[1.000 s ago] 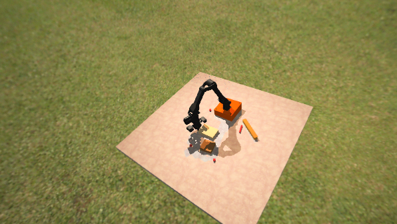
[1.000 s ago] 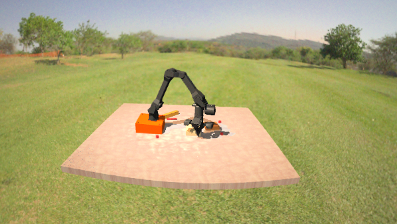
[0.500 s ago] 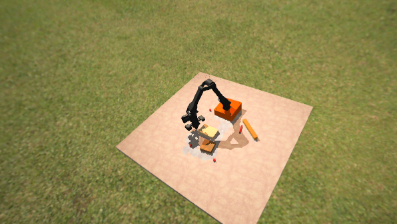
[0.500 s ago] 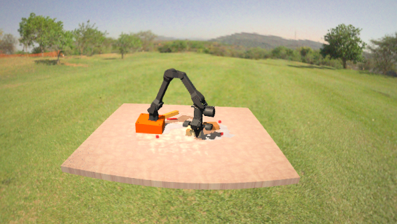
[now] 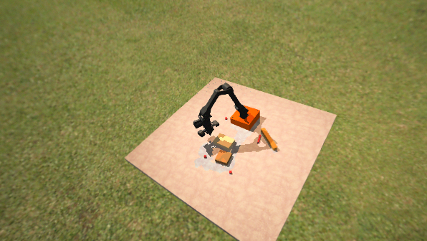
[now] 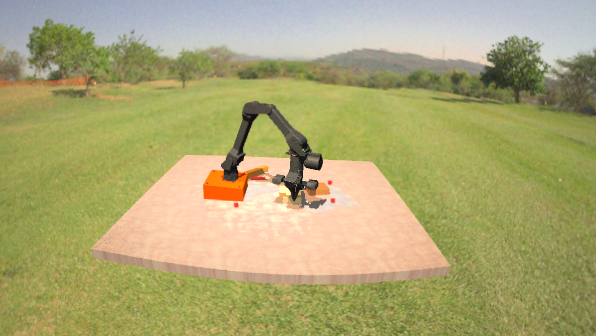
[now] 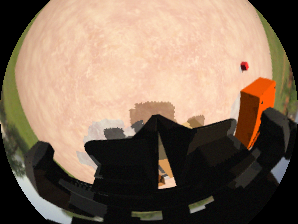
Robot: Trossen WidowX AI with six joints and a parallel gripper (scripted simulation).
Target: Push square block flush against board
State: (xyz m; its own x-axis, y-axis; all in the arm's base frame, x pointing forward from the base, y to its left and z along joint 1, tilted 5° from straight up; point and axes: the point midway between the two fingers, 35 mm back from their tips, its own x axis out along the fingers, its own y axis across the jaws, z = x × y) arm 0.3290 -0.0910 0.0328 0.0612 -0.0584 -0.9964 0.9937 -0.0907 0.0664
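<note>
A wide lawn (image 5: 89, 72) surrounds a square wooden desk (image 5: 279, 186), light tan with a paler, washed-out patch near its middle. On the desk stands the black arm (image 5: 215, 98), rising from an orange base block (image 5: 253, 121) and folding over at the elbow so that its wrist points down towards the pale patch.

The tool (image 5: 205, 126) hangs at the end of the arm, its two fingers pressed together with nothing between them. In the top view it sits just up and left of the square block; in the exterior view it stands low in front of the two pieces, partly hiding them. Whether its tip touches either piece cannot be told.

The square block (image 5: 226, 141), pale yellow on top with tan sides, lies beside the tool. The board (image 5: 223, 157), a flat orange-brown piece, lies just below the block in the top view, very close to it; whether a whole side meets cannot be told at this size.

A long orange bar (image 5: 269, 138) lies apart, right of the base, with a small red stick (image 5: 258, 139) beside it. A few tiny red markers (image 5: 231, 172) dot the desk around the pale patch.

No writing, brand or label can be read anywhere.
</note>
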